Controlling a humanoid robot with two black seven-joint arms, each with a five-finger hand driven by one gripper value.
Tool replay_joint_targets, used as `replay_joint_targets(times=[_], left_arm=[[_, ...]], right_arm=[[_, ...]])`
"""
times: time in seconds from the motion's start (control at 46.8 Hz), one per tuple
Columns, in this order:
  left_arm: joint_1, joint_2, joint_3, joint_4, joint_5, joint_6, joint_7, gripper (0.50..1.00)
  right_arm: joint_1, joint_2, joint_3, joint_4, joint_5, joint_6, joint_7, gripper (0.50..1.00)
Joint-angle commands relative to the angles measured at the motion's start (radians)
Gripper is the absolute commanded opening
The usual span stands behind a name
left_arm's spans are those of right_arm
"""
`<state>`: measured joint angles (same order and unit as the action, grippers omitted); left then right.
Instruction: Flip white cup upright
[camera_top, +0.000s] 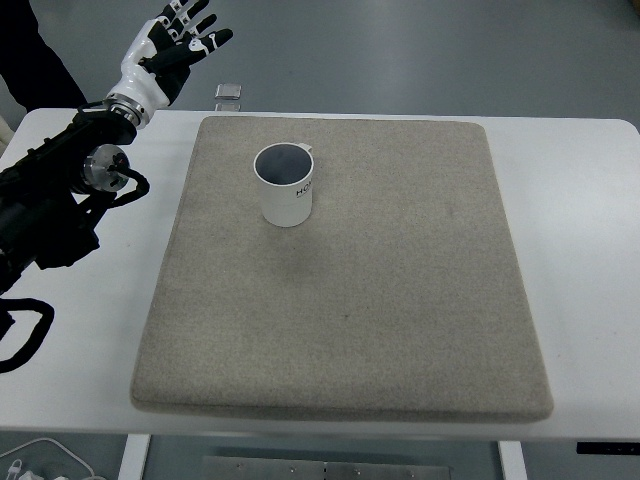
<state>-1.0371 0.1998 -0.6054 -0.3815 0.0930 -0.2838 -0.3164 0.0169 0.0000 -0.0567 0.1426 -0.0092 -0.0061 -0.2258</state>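
The left hand (178, 40) was raised past the far left corner of the desk (570, 200), its white and black fingers (205, 40) spread apart and holding nothing. Its dark arm (50, 205) came in from the left edge of the picture and lay over the white desk top, with a looped black cable (25, 340) just below it. The hand was well apart from the cup, with bare desk and the left border of the mat between them.

The white cup (285, 187) stood upright on the mat (400, 300), mouth open to the camera, in the far left part of the mat and near its far edge. It was round and smooth, with a dark inside, a small handle at its far right rim and dark print on its side that was too small to read. All around the cup the mat lay open, most of all to the right and toward the near edge.

The mat was a thick, squarish pad of grey-beige felt-like fabric with rounded corners, covering most of the desk. A small silver object (229, 92) sat at the desk's far edge, just beside the hand. Beyond the desk was a smooth grey floor (450, 50).
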Motion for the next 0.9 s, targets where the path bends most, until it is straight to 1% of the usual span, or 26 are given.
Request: replay_joint_targets(times=[0.0,0.064,0.192,0.278,0.342,0.47,0.641,0.876], left_arm=[[0.002,-0.002,-0.002,-0.002,-0.032,0.003,0.127,0.990],[0.005,-0.005,-0.004,-0.004,-0.065,-0.006,0.175,0.992],[0.005,-0.002,-0.004,0.003,-0.131,-0.035,0.209,0.992],[0.009,0.001,-0.007,0.003,-0.162,-0.078,0.241,0.992],[0.026,0.001,-0.005,0.004,-0.191,-0.119,0.249,0.992],[0.052,0.003,-0.014,0.018,-0.213,-0.179,0.247,0.994],[0.077,-0.003,-0.089,0.096,-0.234,-0.262,0.234,0.994],[0.077,-0.011,-0.096,0.119,-0.240,-0.271,0.188,0.994]], right_arm=[[0.000,0.000,0.000,0.000,0.000,0.000,0.000,0.930],[0.000,0.000,0.000,0.000,0.000,0.000,0.000,0.930],[0.000,0.000,-0.002,0.000,0.000,0.000,0.000,0.930],[0.000,0.000,-0.003,0.000,0.000,0.000,0.000,0.930],[0.000,0.000,0.000,0.000,0.000,0.000,0.000,0.930],[0.000,0.000,-0.003,0.000,0.000,0.003,0.000,0.930],[-0.005,0.000,-0.003,0.000,0.002,0.003,-0.001,0.930],[-0.005,0.000,0.001,0.000,0.003,0.005,-0.001,0.930]])
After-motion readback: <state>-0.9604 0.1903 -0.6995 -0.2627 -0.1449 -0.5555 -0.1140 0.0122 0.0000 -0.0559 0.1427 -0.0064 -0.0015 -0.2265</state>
